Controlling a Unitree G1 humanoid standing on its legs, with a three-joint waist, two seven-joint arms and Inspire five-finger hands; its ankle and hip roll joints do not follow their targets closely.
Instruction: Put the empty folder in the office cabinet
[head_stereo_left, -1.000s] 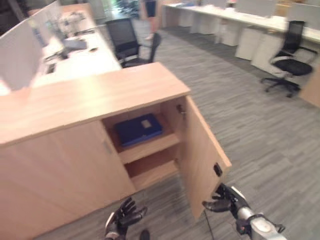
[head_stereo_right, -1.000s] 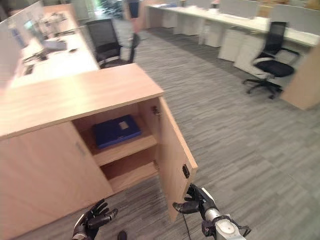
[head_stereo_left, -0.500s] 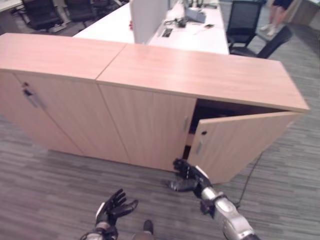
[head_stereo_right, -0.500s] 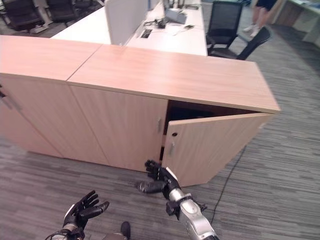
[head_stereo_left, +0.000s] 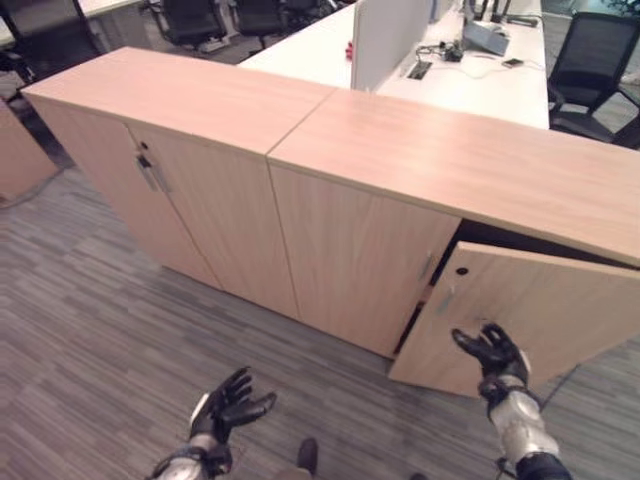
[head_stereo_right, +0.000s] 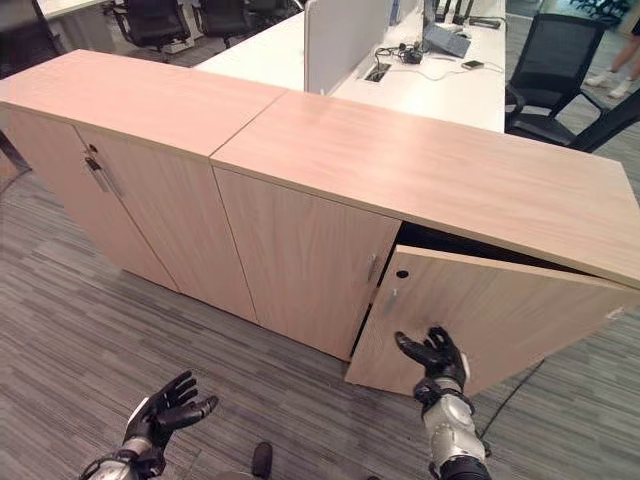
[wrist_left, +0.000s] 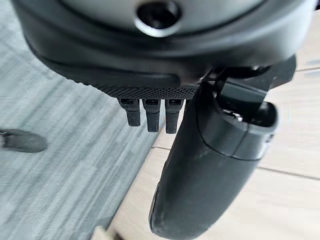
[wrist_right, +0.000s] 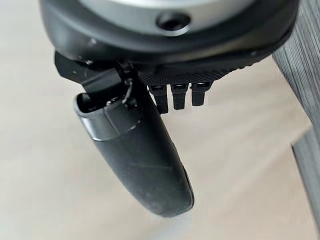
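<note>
Right hand: the dark right hand (head_stereo_right: 434, 355) has its fingers (head_stereo_left: 470, 343) spread and straight, raised against the outer face of the cabinet door — whether they actually touch the wood I cannot tell. In its own wrist view the thumb (wrist_right: 135, 155) stands out in front of pale wood and nothing lies in the palm.

Left hand: the dark left hand (head_stereo_left: 225, 408) hangs low over the floor, fingers fanned and relaxed, holding nothing.

Door: the light wooden cabinet door (head_stereo_right: 500, 320) at the right end stands partly ajar, its free edge swung out toward the hand, with a dark gap above it into the compartment.

Cabinet: the long, low light-wood office cabinet (head_stereo_right: 300, 250) runs across the room; its other doors are closed, and one far to the left has a small metal handle (head_stereo_left: 148, 170).

Folder: I cannot see it — the open compartment is dark behind the door.

Surroundings: grey striped carpet floor (head_stereo_left: 90, 330); behind the cabinet a white desk (head_stereo_right: 420, 70) with a pale divider panel (head_stereo_right: 345, 40) and black office chairs (head_stereo_right: 545, 70).
</note>
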